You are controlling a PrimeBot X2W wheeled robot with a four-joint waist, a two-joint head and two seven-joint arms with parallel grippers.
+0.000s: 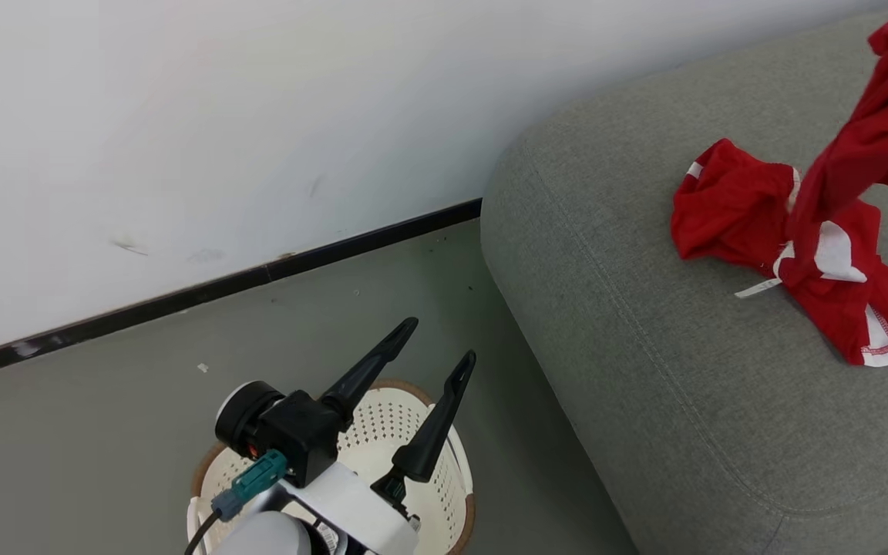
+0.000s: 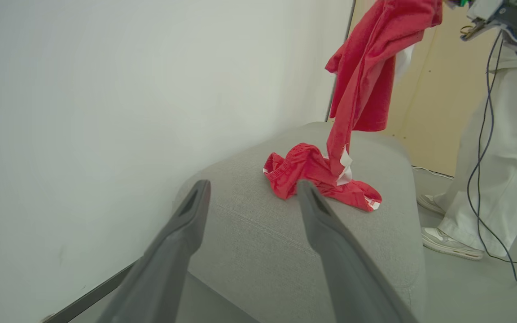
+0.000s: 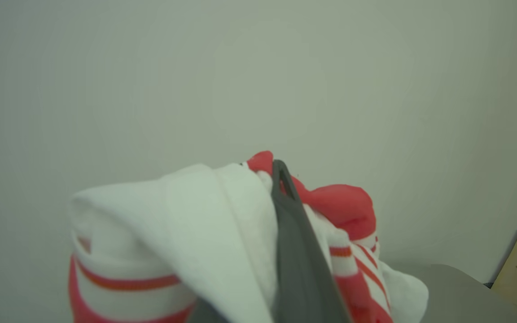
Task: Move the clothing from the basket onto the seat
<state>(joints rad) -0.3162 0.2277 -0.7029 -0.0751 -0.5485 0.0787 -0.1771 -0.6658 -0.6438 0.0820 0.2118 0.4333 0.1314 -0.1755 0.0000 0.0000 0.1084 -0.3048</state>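
Left jaws: wide apart, holding nothing. The 2 dark fingers [image 1: 363, 374] stand over the basket and point up toward the wall and the corner of the seat.
Right jaws: closed on the hanging garment. In the right wrist view 1 dark finger [image 3: 292, 233] presses into bunched white fabric with thin red stripes. The other finger is hidden under the cloth.
Hanging garment [image 1: 879, 150]: bright red, held up above the seat at the right edge of the head view. It falls in a long fold, and its lower end reaches down to the lying garment.
Lying garment [image 1: 729, 208]: red with white trim, crumpled on top of the seat, well apart from the basket. A small white care label [image 1: 758, 289] sticks out at its near side.
Basket [image 1: 444, 493]: cream-white with perforated sides and a brown rim. It stands on the floor beside the seat, partly covered by the left arm.
Seat [image 1: 644, 370]: large grey cushion with a rounded corner, standing near the wall.
Floor [image 1: 105, 447]: grey, with a black skirting strip [image 1: 220, 287] along the white wall [image 1: 220, 116].
Person [image 2: 510, 170]: legs in white trousers and white shoes, standing beside the far end of the seat. A dark cable [image 2: 480, 157] hangs in front of them.
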